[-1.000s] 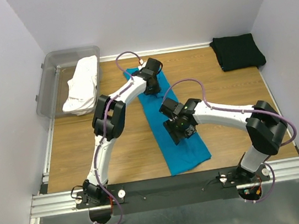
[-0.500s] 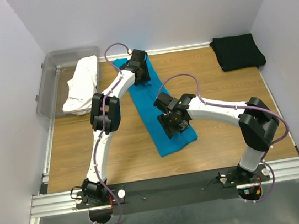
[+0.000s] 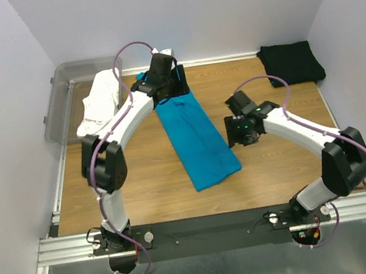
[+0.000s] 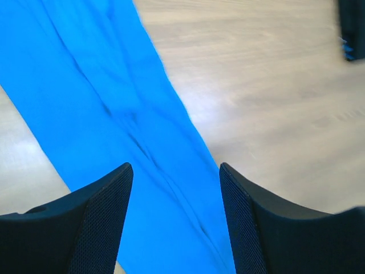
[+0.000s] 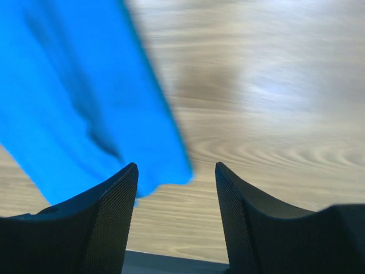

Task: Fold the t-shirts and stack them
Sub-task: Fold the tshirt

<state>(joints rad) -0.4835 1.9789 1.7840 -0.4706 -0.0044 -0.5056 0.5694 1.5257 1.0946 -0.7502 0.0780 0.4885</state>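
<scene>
1. Noted teal-blue t-shirt (image 3: 196, 135) flat on bench (image 3: 155, 182), folded into a long strip.
2. Noted left jaws parted, empty, above its far end.
3. Noted right jaws parted, empty, just beside its right edge.
4. Noted black t-shirt (image 3: 290, 62) folded, well right of it; white t-shirt (image 3: 100, 104) bunched in tub (image 3: 60, 86), left of it.

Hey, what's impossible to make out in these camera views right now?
- Top view: the left gripper covers the far end of the bright teal cotton t-shirt.
- Left wrist view: the folded black t-shirt is cut off by the right edge.
- Right wrist view: blur smears the teal t-shirt's edge.
</scene>
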